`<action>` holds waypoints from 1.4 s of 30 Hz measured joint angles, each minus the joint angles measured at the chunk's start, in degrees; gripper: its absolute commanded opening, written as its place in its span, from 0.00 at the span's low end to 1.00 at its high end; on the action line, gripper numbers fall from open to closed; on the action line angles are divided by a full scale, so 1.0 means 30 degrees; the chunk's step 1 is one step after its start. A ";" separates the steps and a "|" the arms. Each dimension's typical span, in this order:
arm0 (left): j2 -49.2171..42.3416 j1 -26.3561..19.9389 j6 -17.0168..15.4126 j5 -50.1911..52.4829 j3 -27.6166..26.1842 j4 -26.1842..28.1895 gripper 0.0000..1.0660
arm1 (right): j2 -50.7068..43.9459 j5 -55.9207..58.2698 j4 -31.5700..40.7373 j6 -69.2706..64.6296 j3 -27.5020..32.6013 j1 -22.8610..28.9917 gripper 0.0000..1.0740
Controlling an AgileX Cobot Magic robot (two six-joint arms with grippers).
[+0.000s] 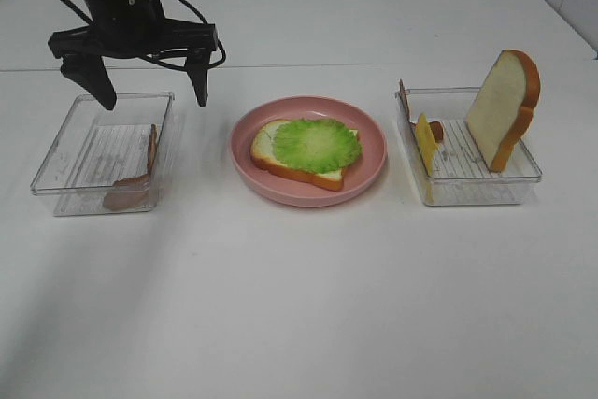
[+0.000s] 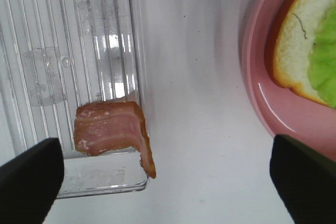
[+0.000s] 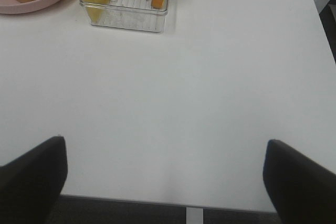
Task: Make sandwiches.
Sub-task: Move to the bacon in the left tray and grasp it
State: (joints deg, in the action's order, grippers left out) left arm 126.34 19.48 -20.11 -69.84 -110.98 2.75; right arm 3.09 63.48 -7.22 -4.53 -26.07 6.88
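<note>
Left claw (image 1: 152, 100): jaws spread wide, nothing held. It hangs at the upper left of the high view, above the far right corner of the left tray (image 1: 56, 161). One finger (image 1: 96, 81) is over the tray and the other is outside its right wall.
Right claw (image 3: 167, 179): jaws spread wide, nothing held. It is over bare table near the front edge and does not appear in the high view.
Sandwich: bread (image 1: 280, 161) lies flat on the pink plate (image 1: 280, 192) at frame centre. Lettuce (image 1: 316, 142) lies on top and covers most of it.
Bacon (image 1: 129, 195): one strip at the lower left, in the near right corner of the left tray, bent up against the right wall.
Right tray (image 1: 467, 192): sits at the right of the frame. Cheese (image 1: 425, 142) leans on edge by the left wall, with a brown piece (image 1: 435, 130) touching it behind. A second slice (image 1: 500, 105) stands upright at the right side.
Surface: white table (image 1: 299, 306), plain and matt. Both trays are clear ribbed plastic.
Room: the white table top runs on past a seam to the top of the frame, with a tiled wall at the upper right. The right wrist view shows dark floor past the table edge.
</note>
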 measured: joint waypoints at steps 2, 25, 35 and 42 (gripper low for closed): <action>0.0172 0.0000 0.0000 0.0000 0.0000 0.0000 0.95 | 0.0000 0.0000 0.0000 0.0000 0.0000 0.0000 0.92; 0.2024 0.0000 0.0210 0.0019 0.0000 0.0516 0.95 | 0.0000 0.0000 0.0000 0.0000 0.0000 0.0000 0.92; 0.2177 0.0000 0.0229 0.0019 0.0000 0.0821 0.93 | 0.0000 0.0000 0.0000 0.0000 0.0000 0.0000 0.92; 0.2254 0.0000 0.0229 0.0019 0.0000 0.1089 0.72 | 0.0000 0.0000 0.0000 0.0000 0.0000 0.0000 0.92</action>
State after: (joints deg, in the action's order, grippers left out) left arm 133.10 19.48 -19.42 -69.79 -110.98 6.02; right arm 3.09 63.48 -7.22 -4.53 -26.07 6.88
